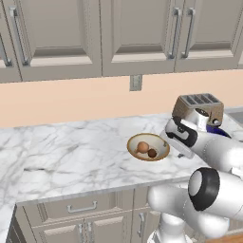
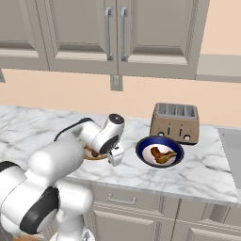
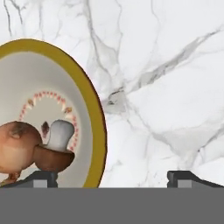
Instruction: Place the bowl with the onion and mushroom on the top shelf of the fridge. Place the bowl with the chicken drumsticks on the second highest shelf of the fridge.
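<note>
A yellow-rimmed bowl (image 1: 163, 148) sits on the marble counter, holding the light orange-brown onion (image 1: 143, 146) and the darker mushroom (image 1: 152, 153). My gripper (image 1: 172, 144) hangs open just over the bowl's right edge. In the hand view the bowl's rim (image 3: 99, 131) runs between the two fingertips (image 3: 42, 177), with the onion (image 3: 15, 148) and mushroom (image 3: 54, 154) at the left. A dark blue bowl (image 2: 143, 147) with chicken drumsticks (image 2: 162, 155) stands to the right of my gripper (image 2: 114, 158), in front of the toaster. The fridge is out of view.
A brown toaster (image 2: 175, 123) stands against the back wall behind the blue bowl. Wall cabinets (image 1: 118, 33) hang above the counter, and drawers (image 1: 80, 209) run below its front edge. Bare marble (image 1: 66, 152) stretches to the left of the yellow-rimmed bowl.
</note>
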